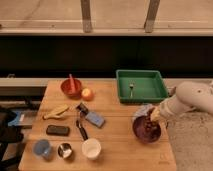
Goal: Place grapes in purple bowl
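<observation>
The purple bowl (145, 131) stands on the wooden table near its right edge. The grapes (148, 125), a dark red cluster, show inside the bowl, right under my gripper. My gripper (153, 117) reaches in from the right on a white arm and hangs low over the bowl's far rim, touching or almost touching the grapes. I cannot tell whether the grapes rest on the bowl's bottom.
A green tray (150, 93) holding a small utensil stands just behind the bowl. To the left are a red-orange bowl with a stick (71, 88), an orange fruit (87, 94), a banana (55, 111), a blue packet (95, 119), a black device (57, 130) and a white cup (91, 148).
</observation>
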Robot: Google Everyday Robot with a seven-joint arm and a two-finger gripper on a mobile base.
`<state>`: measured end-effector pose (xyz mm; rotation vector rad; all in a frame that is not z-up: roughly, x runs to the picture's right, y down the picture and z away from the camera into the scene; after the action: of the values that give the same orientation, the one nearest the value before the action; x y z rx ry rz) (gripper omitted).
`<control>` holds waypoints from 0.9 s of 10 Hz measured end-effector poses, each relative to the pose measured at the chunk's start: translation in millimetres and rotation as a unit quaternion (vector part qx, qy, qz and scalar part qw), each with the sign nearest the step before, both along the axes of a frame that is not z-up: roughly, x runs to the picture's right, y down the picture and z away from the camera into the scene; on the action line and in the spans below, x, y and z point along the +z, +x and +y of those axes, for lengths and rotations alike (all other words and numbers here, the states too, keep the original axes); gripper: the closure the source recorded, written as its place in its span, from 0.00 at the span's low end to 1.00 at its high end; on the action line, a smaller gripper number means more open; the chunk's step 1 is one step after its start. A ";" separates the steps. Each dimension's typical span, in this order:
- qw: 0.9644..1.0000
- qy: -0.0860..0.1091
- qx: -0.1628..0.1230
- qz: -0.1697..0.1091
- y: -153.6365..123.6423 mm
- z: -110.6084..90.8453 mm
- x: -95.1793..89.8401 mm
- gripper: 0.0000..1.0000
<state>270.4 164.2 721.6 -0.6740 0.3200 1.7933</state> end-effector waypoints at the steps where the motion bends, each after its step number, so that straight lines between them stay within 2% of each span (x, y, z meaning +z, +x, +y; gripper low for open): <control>1: 1.000 -0.013 0.002 -0.003 -2.7 7.9 -0.6 0.81; 3: 1.000 -0.026 0.004 -0.007 -6.3 17.6 -3.9 0.61; 5: 1.000 -0.029 0.007 -0.006 -6.4 19.7 -6.1 0.41; 6: 1.000 -0.029 0.008 -0.005 -7.4 18.9 -6.3 0.35; 9: 1.000 -0.024 0.012 -0.002 -6.3 16.7 -7.0 0.34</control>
<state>264.1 180.9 714.6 -0.7175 0.3543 1.8107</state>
